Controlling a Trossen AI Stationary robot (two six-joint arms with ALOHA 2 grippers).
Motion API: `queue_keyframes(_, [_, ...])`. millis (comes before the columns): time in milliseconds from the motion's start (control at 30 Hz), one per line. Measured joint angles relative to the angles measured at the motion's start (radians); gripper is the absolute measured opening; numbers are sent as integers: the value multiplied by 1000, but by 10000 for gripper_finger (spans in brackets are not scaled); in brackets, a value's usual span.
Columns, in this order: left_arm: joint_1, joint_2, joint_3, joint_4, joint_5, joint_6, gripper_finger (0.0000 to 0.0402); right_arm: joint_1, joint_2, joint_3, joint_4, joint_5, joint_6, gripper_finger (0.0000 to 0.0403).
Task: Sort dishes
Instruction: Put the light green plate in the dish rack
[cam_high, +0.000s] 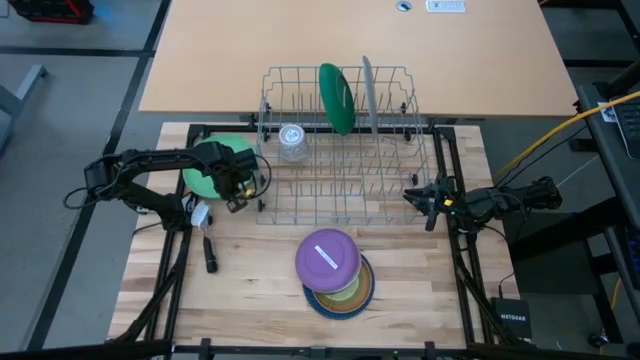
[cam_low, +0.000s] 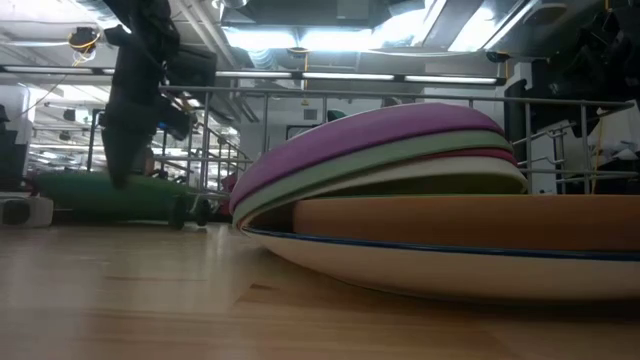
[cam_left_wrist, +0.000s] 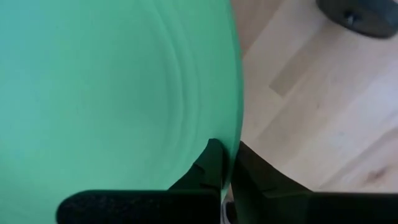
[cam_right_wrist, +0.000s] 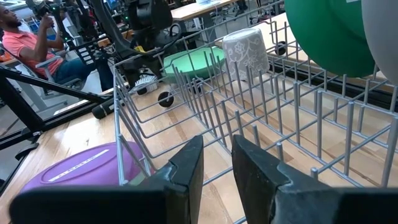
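My left gripper (cam_high: 240, 186) is shut on a large green plate (cam_high: 212, 163) at the table's left, beside the wire dish rack (cam_high: 340, 190); the plate also shows in the low view (cam_low: 95, 195). A stack of dishes with a purple plate on top (cam_high: 328, 257) lies near the front edge. In the rack, another green plate (cam_high: 337, 98) and a grey plate (cam_high: 367, 92) stand on edge between the wires. My right gripper (cam_high: 420, 197) hovers at the rack's right side, its fingers a little apart (cam_right_wrist: 217, 158) and empty. My left gripper pinches the green plate's rim (cam_left_wrist: 231, 134) between its two fingers, at the edge nearest the rack. One finger (cam_left_wrist: 208, 165) lies over the plate's face and the other (cam_left_wrist: 261, 180) on its far side. The plate lies about level, low over the table; whether it rests there I cannot tell.
A clear cup (cam_high: 292, 140) stands in the rack's left part. A black tool (cam_high: 210, 252) and a small white object (cam_high: 198, 213) lie on the table near the left arm. A wooden tabletop (cam_high: 300, 50) lies behind the rack. A person (cam_right_wrist: 25, 43) sits beyond the table.
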Motion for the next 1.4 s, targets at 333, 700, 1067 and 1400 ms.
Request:
queue_keyframes(333, [-1,-4,0,-1,22,17,1,0,0,0,0,0,0,88])
queue_keyframes(700, [0,-117,53,-17,71,22,1,0,0,0,0,0,0,88])
queue_keyframes(1067, [2,-259,104,-12,74,-37,1,0,0,0,0,0,0,88])
queue_keyframes(1400, [-12,-265,104,-68,197,-126,1,0,0,0,0,0,0,88])
